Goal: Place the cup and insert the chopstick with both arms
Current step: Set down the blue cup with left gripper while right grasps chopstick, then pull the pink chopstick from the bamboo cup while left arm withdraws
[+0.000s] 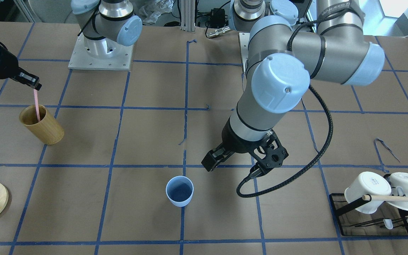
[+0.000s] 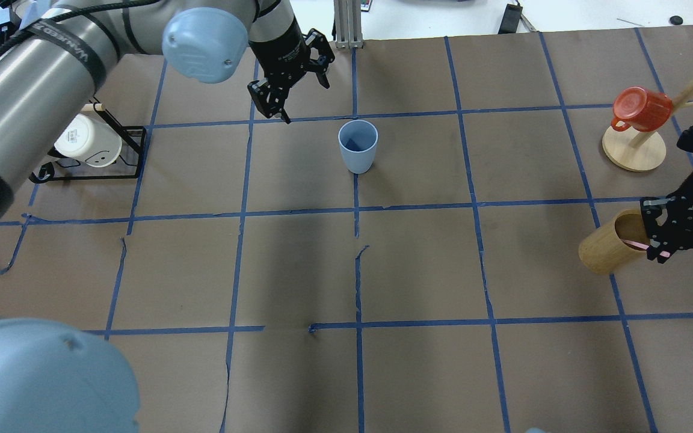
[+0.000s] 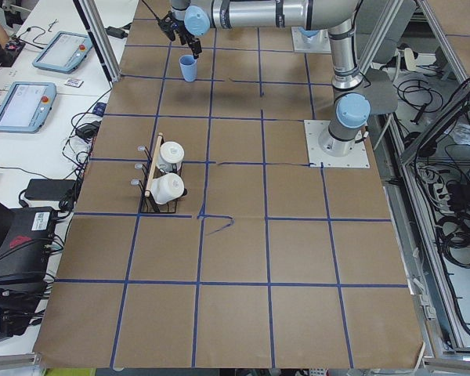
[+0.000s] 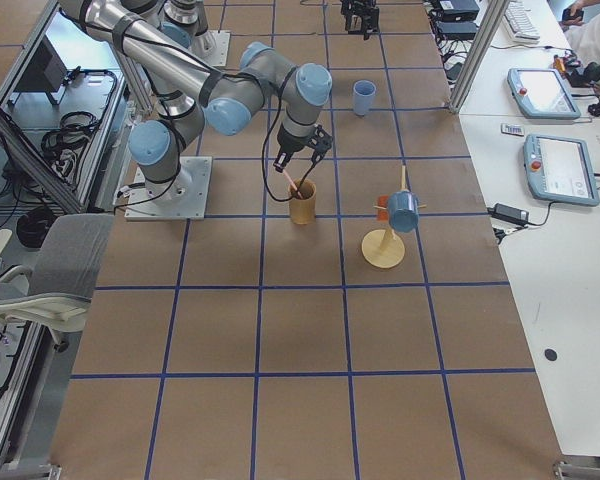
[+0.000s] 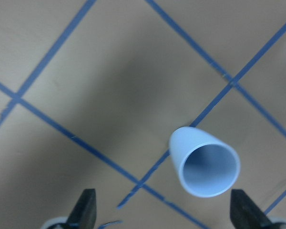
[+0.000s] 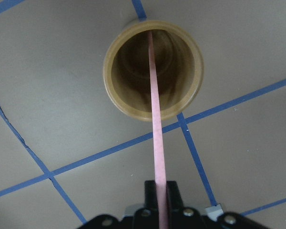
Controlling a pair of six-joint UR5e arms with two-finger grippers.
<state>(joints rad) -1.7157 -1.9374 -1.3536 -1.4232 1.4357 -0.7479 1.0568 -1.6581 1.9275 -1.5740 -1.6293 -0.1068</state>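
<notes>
The light-blue cup stands upright and empty on the table, also in the overhead view. My left gripper is open and empty, hovering above and beside the cup; in the left wrist view the cup lies between and ahead of the fingers. My right gripper is shut on a pale-pink chopstick whose lower end is inside the tan wooden holder. The right wrist view shows the chopstick running into the holder's mouth.
A black rack with white mugs and a wooden dowel stands near the left arm's side. An orange-red mug on a round wooden stand is close to the holder. Blue tape lines cross the brown table.
</notes>
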